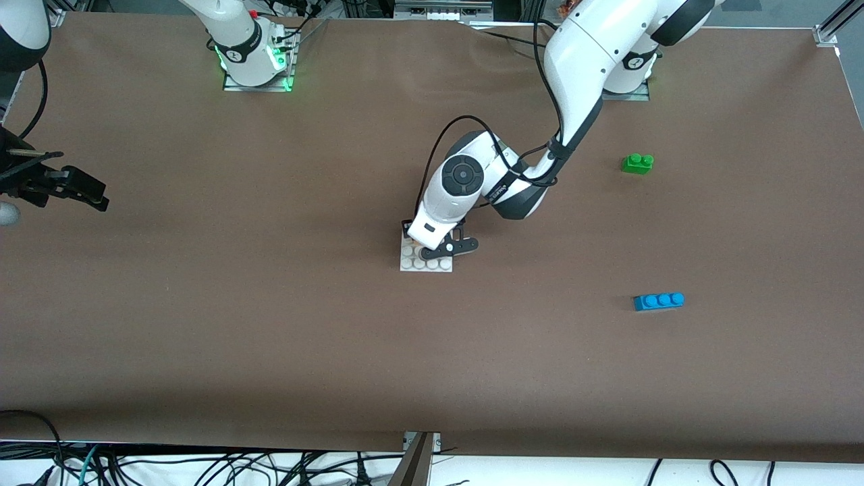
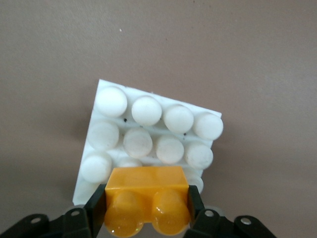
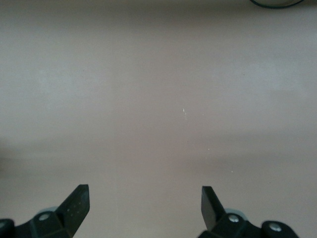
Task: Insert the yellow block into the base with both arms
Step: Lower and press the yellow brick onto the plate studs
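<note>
The left gripper (image 2: 147, 208) is positioned over the base (image 1: 417, 262), which lies flat on the brown table (image 1: 270, 324) at about its centre, well apart from every edge. Its jaws are clenched on the yellow block (image 2: 147, 204), one finger against each short end, studs facing the wrist camera. In the left wrist view the block sits at the base's edge row of studs, overlapping it; whether it is seated on the studs cannot be told. In the front view the left arm's wrist hides the block and the part of the base nearest the arms' edge. The right gripper (image 3: 145, 206) waits over bare table at the right arm's end, near the table's edge, jaws released and holding nothing. A green brick (image 1: 637, 163) lies toward the left arm's end of the table, and a blue brick (image 1: 659, 301) lies toward the same end, nearer the front camera's edge; both are well apart from the base.
</note>
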`<control>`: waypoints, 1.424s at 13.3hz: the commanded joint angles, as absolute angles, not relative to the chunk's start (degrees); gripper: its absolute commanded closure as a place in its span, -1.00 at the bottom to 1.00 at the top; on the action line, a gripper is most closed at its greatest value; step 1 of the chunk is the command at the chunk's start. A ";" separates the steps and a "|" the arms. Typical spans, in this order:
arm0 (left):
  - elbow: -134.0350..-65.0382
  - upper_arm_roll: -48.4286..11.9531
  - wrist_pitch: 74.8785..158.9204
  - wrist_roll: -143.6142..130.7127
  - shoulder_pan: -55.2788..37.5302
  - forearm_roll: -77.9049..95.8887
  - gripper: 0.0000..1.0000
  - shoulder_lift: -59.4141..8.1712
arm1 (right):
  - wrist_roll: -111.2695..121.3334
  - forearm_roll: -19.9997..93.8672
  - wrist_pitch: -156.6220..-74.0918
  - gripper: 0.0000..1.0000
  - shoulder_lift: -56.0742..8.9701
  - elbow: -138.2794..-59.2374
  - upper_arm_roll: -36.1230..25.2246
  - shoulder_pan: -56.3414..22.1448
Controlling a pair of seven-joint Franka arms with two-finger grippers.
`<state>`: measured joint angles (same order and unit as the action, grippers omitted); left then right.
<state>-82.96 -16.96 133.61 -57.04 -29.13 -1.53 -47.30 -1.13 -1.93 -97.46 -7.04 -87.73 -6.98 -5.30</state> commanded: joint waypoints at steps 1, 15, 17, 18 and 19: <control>-81.12 -16.35 133.15 -56.95 -29.44 -2.90 1.00 -48.87 | -0.97 -2.46 -97.21 -1.00 -7.03 -87.28 -6.42 -4.83; -81.12 -16.35 132.89 -57.48 -29.53 -2.73 -1.00 -48.78 | -0.97 -2.46 -97.21 -1.00 -7.03 -87.28 -6.42 -4.83; -81.04 -16.35 132.63 -57.66 -29.44 -2.37 -1.00 -48.08 | -0.97 -2.46 -97.21 -1.00 -7.03 -87.28 -6.42 -4.83; -81.04 -16.43 132.45 -57.74 -29.44 -2.29 -1.00 -47.90 | -0.97 -2.46 -97.21 -1.00 -7.03 -87.28 -6.42 -4.83; -81.04 -16.44 132.36 -57.74 -29.36 -2.20 -1.00 -47.64 | -0.97 -2.46 -97.21 -1.00 -7.03 -87.28 -6.42 -4.83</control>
<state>-81.51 -16.73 133.61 -57.03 -29.11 -1.62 -48.60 -1.13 -1.93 -97.46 -7.04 -87.73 -6.98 -5.30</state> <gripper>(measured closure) 0.000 0.000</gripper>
